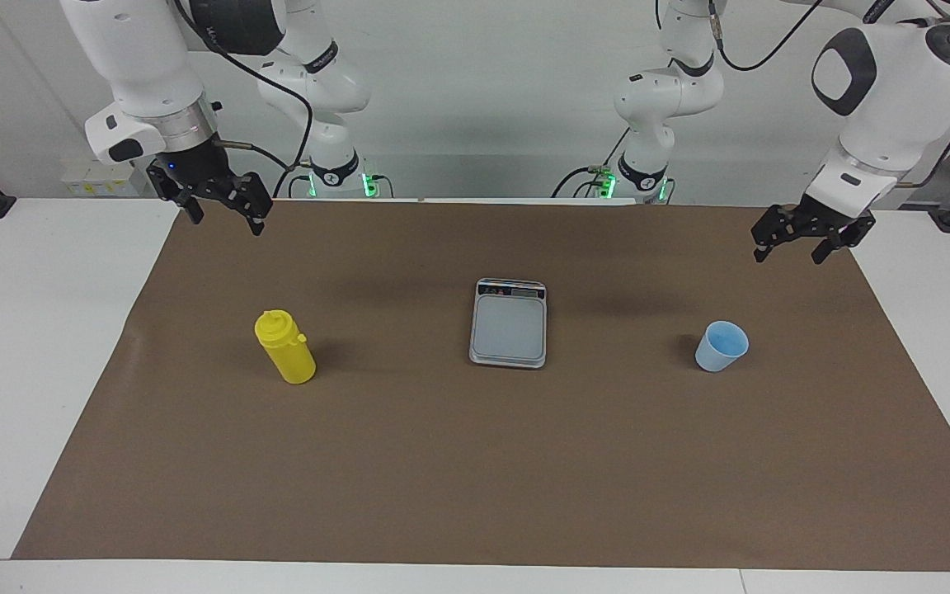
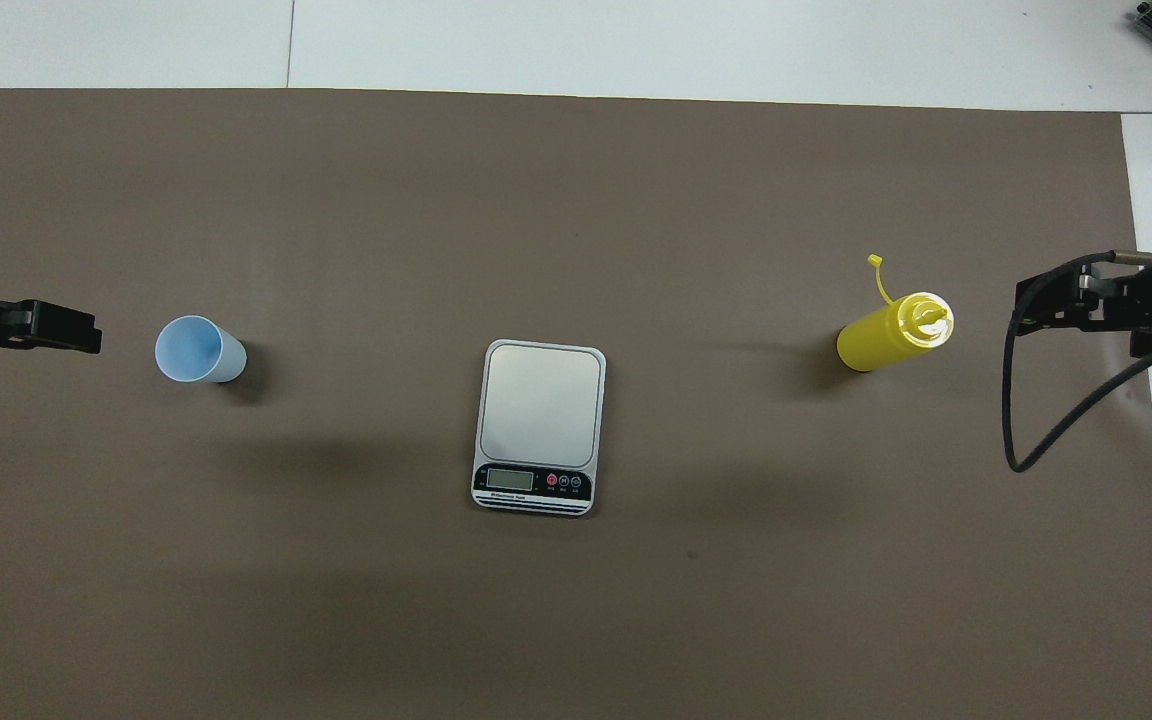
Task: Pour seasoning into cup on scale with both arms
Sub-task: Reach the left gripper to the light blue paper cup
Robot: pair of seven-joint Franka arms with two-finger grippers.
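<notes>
Scale (image 1: 508, 323) bare at mat centre; cup (image 1: 721, 346) and bottle (image 1: 284, 346) flank it; both grippers, left (image 1: 801, 241) and right (image 1: 223, 213), raised, spread wide, holding nothing.

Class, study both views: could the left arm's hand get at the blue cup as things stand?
Probably yes: the left hand hangs open above the mat, and the cup stands alone at that arm's end, apart from the scale.

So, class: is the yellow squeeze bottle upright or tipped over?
Upright. The seasoning bottle stands on its base on the brown mat, nozzle up, with no gripper touching it.
</notes>
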